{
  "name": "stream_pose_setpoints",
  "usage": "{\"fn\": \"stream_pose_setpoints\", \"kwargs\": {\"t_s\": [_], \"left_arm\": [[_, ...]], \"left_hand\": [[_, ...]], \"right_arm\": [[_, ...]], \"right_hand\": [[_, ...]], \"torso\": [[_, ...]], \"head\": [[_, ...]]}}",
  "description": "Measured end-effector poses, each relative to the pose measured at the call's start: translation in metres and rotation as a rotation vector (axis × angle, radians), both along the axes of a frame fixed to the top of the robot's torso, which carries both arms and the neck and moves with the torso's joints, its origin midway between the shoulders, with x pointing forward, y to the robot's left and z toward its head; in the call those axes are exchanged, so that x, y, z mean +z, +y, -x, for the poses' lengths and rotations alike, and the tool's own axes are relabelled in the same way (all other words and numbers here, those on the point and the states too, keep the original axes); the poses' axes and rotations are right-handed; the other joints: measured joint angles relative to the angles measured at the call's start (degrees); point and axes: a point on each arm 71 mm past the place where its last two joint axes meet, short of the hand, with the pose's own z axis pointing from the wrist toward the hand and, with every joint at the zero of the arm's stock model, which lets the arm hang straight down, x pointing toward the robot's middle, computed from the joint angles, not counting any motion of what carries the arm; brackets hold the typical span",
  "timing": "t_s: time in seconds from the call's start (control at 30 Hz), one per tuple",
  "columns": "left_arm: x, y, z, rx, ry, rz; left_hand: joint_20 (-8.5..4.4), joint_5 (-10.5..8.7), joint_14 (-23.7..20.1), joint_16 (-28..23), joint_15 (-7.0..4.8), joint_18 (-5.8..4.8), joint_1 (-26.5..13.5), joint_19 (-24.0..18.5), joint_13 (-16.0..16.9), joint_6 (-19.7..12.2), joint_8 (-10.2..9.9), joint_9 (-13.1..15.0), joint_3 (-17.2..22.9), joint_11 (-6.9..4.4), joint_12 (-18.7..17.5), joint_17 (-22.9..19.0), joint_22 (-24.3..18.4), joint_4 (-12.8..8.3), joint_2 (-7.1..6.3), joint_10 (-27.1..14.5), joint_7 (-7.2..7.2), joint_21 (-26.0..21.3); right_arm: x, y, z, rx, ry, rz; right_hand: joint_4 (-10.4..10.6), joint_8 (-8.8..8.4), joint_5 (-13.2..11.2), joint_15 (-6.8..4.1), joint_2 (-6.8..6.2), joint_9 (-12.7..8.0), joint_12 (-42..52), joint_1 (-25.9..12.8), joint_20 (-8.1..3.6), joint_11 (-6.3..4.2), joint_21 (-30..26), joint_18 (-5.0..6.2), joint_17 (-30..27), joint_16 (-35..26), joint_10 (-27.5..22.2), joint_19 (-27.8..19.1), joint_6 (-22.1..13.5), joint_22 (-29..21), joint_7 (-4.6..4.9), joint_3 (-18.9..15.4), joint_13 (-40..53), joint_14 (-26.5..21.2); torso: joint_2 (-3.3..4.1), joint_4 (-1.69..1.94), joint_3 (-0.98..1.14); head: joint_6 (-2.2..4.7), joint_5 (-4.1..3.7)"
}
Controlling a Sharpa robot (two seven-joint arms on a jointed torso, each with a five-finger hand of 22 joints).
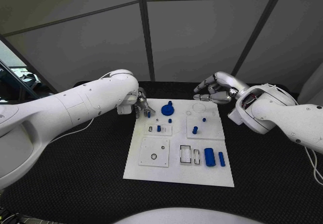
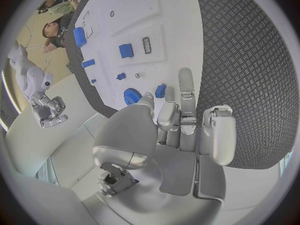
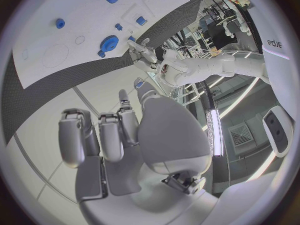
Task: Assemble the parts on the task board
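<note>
On the black tabletop [image 1: 80, 177] the white task board [image 1: 179, 172] lies with its long axis running near to far. Its near strip is bare, with open tabletop on every side. Toward five o'clock on the board lie a blue cylinder [image 1: 209, 157] and a slimmer blue rod [image 1: 221, 159], side by side, both pointing near to far. Further on, small blue pegs [image 1: 195, 130] stand upright around mid-board. At the far end, around eleven o'clock, sits a blue gear [image 1: 167, 110]. The left robot hand [image 1: 139, 106] is at the board's far-left edge, fingertips just beside the gear; whether it pinches anything I cannot tell. The right robot hand [image 1: 214, 89] hangs above the far-right corner, fingers curled, grasping nothing.
</note>
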Motion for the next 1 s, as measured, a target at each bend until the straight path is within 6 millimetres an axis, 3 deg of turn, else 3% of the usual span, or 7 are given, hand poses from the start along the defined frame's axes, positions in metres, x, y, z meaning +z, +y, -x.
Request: {"fn": "stream_pose_setpoints", "kwargs": {"t_s": [0.27, 0.33, 0.7, 1.0], "left_arm": [[0.0007, -0.0014, 0.0005, -0.003, -0.008, 0.007], [0.0009, -0.0014, 0.0007, -0.003, -0.009, 0.008], [0.0019, -0.0008, 0.0028, -0.011, -0.013, 0.015], [0.0068, 0.0018, 0.0083, -0.023, -0.027, 0.045]], "left_hand": [[0.00, 0.00, 0.2, 0.0, -0.21, 0.00, 3.6, 0.0, -0.3, 0.0, 0.0, -0.3, 2.5, 0.00, 0.0, 0.0, 0.0, -2.5, 1.50, 0.0, 0.00, 0.0], [0.00, 0.00, 0.2, 0.0, -0.21, -0.01, 4.8, 0.0, -0.4, -0.2, 0.1, -0.4, 3.3, -0.21, 0.0, 0.0, 0.0, -3.3, 1.71, -0.2, -0.21, 0.0], [0.00, -0.73, 0.4, 0.0, -0.42, 0.00, 8.6, 0.0, -0.5, 0.0, 1.6, -0.3, 8.0, -0.90, 0.0, 0.0, 0.0, -7.5, 1.92, 0.1, -0.84, 0.0], [-0.22, -0.90, 0.4, 0.0, -0.42, 0.00, 9.5, -0.2, -0.6, -0.2, 2.4, -0.3, 9.0, -1.09, -0.1, 0.2, 0.0, -7.4, 2.08, -0.1, -1.04, 0.0]], "right_arm": [[-0.0005, 0.0003, -0.0007, -0.001, 0.003, 0.002], [-0.0009, 0.0005, -0.0011, -0.001, 0.006, 0.004], [-0.0022, 0.0016, -0.0019, -0.001, 0.019, 0.011], [-0.0026, 0.0013, -0.0021, -0.002, 0.023, 0.015]], "right_hand": [[0.0, 0.00, 0.0, 0.00, 0.00, 0.0, 0.0, 0.0, 0.00, -0.22, -0.2, 0.00, 0.0, 0.0, -0.2, 0.0, 0.0, 0.0, 0.00, 0.0, 0.0, 0.0], [0.0, 0.00, 0.0, 0.00, 0.00, 0.0, -0.2, 0.0, 0.00, -0.22, -0.3, 0.76, 0.0, 0.0, -0.2, 0.0, 0.0, 0.0, 0.00, 0.0, 0.0, 0.0], [0.0, 0.00, 0.0, 0.00, 0.00, 0.0, -0.2, 0.0, 0.00, -0.21, -0.3, 0.92, 0.0, 0.0, -0.2, 0.0, 0.0, 0.0, 0.00, 0.0, 0.0, 0.0], [0.0, 0.00, 0.0, 0.00, 0.00, 0.0, -0.2, 0.0, 0.00, -0.21, -0.3, 0.91, 0.0, 0.0, -0.2, 0.0, 0.0, 0.0, 0.00, 0.0, 0.0, 0.0]], "torso": [[0.00, 0.00, 0.00], [0.00, 0.00, 0.01], [-0.01, -0.01, 0.02], [-0.04, 0.01, 0.02]], "head": [[-0.03, -0.03], [-0.10, -0.01], [-0.18, -0.11], [-0.29, 0.03]]}}
